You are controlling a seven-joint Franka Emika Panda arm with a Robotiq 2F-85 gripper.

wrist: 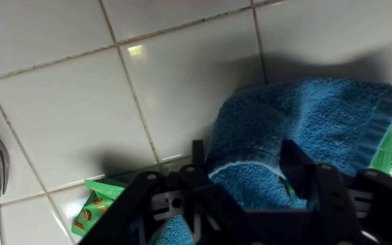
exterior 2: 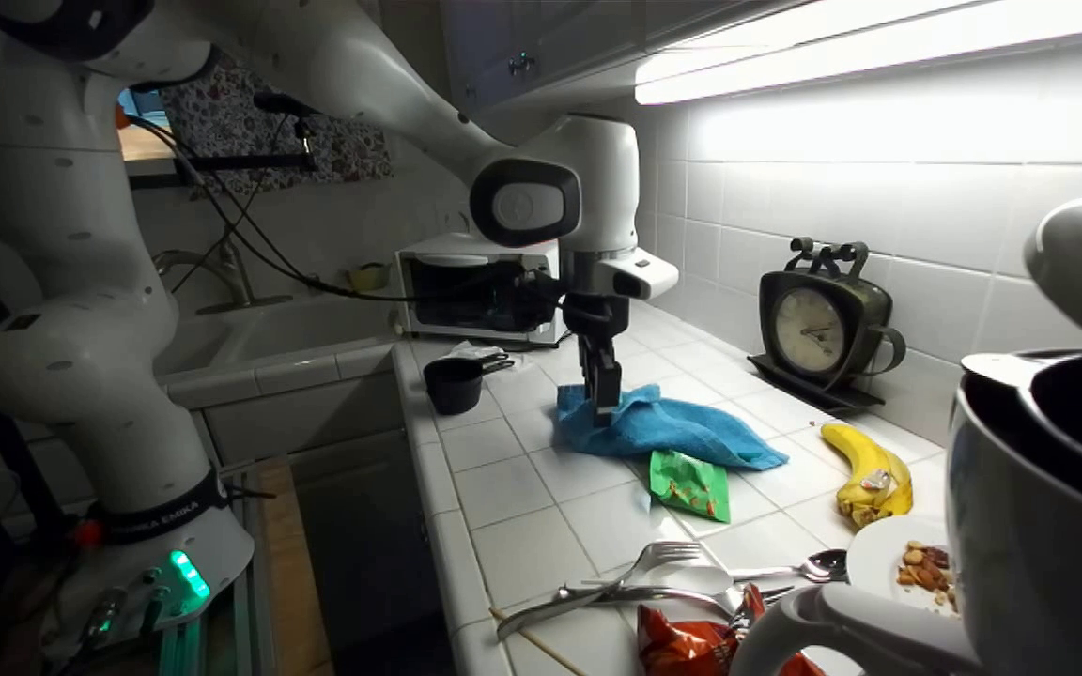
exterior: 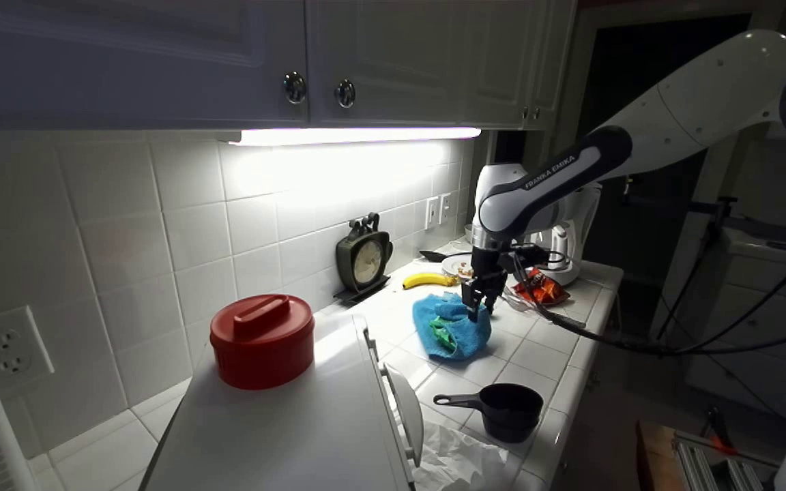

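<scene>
My tool (wrist: 243, 154) is spread apart, right at the blue towel (wrist: 322, 122). A green packet (exterior 2: 689, 488) lies just beside the towel; a banana (exterior 2: 860, 455) is near the towel too.

Exterior views peer down the counter (exterior 2: 541, 540) from opposite ends: over the toaster oven (exterior: 277, 429) (close, 7 o'clock) and past a white appliance (exterior 2: 1039, 545) (close, 4 o'clock). Wrist cam's nearest, looking down; all catch the blue towel (wrist: 339, 115).
</scene>
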